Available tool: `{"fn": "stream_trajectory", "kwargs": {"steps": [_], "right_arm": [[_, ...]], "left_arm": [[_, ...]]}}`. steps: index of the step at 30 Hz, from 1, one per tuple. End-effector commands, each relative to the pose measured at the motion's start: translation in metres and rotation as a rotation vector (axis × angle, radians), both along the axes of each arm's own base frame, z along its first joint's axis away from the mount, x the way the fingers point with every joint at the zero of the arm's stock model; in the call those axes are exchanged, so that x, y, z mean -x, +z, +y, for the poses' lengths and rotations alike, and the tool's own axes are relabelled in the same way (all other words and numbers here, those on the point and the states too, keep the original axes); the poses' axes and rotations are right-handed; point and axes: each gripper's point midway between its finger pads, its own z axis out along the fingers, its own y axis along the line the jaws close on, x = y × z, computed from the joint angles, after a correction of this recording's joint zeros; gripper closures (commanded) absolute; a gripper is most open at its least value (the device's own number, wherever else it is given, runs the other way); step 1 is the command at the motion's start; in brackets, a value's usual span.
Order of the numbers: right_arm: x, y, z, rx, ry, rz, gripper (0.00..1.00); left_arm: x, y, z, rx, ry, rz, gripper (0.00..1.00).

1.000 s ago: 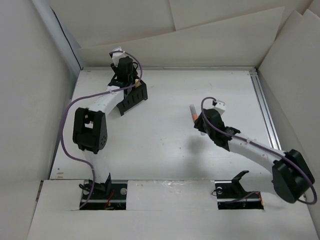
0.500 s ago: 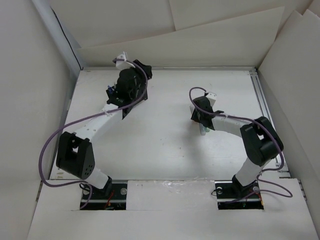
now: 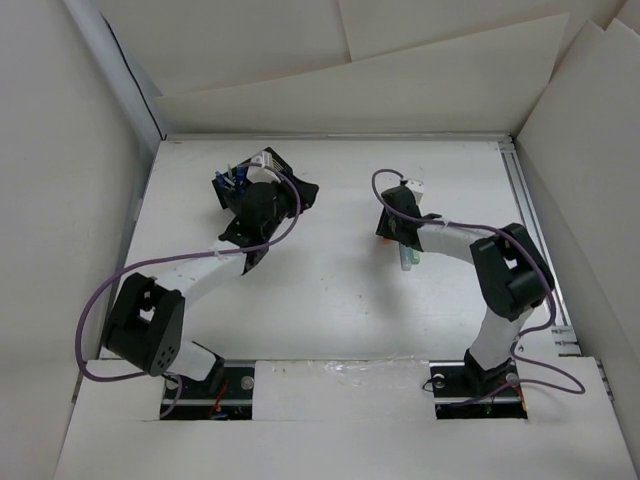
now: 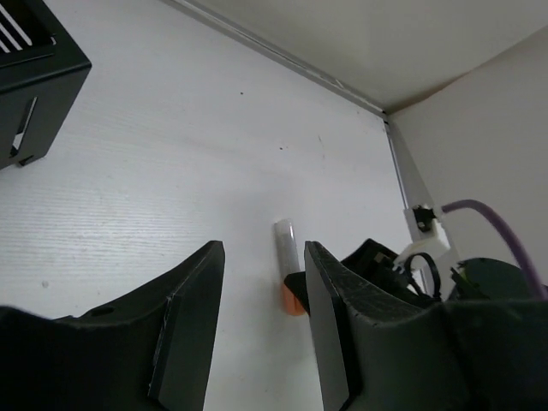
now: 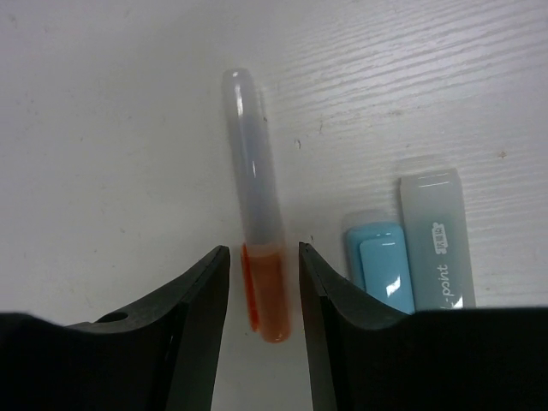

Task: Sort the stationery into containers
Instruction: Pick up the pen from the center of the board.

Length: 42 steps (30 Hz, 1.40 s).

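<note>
An orange highlighter [image 5: 261,248] with a clear cap lies flat on the white table. My right gripper [image 5: 264,317] is open and straddles its orange end, with a thin gap on each side. Beside it lie a light blue highlighter [image 5: 381,274] and another with a frosted cap [image 5: 437,240]. My left gripper [image 4: 264,325] is open with nothing between its fingers, and it faces the orange highlighter [image 4: 287,257] from a distance. The black mesh organizer [image 3: 232,190] stands at the far left holding blue pens [image 3: 231,179], just left of my left gripper [image 3: 298,192].
A corner of the organizer [image 4: 34,77] shows at the upper left of the left wrist view. Cardboard walls enclose the table on three sides. A metal rail [image 3: 530,230] runs along the right edge. Purple cables loop off both arms.
My left gripper swung right, away from over the organizer. My right arm folded back and its gripper moved up-left, coming down astride the orange highlighter.
</note>
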Motion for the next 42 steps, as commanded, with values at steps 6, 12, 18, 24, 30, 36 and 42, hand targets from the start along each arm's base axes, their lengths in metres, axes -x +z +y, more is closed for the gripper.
{"fn": "stream_trajectory", "kwargs": {"steps": [6, 12, 18, 24, 30, 36, 42], "right_arm": [[0.001, -0.006, 0.015, -0.029, 0.026, 0.014, 0.54], [0.006, -0.009, 0.020, -0.032, 0.015, 0.016, 0.88], [0.024, 0.023, 0.029, -0.034, 0.041, -0.064, 1.00], [0.062, 0.068, 0.048, -0.118, 0.200, -0.184, 1.00], [0.092, 0.113, 0.070, -0.248, 0.404, -0.283, 1.00], [0.107, 0.127, 0.078, -0.304, 0.497, -0.329, 1.00], [0.115, 0.137, 0.087, -0.350, 0.554, -0.352, 1.00]], "left_arm": [[0.017, 0.043, -0.008, 0.061, -0.091, -0.098, 0.61], [0.023, 0.037, -0.012, 0.052, -0.132, -0.087, 0.61], [0.020, 0.020, -0.028, 0.008, -0.212, -0.011, 0.58], [0.035, 0.028, -0.055, 0.025, -0.381, 0.001, 0.52], [0.045, 0.016, -0.090, -0.076, -0.471, 0.040, 0.45], [0.044, 0.003, -0.102, -0.053, -0.519, 0.066, 0.39], [0.055, -0.010, -0.131, -0.092, -0.578, 0.084, 0.38]]}}
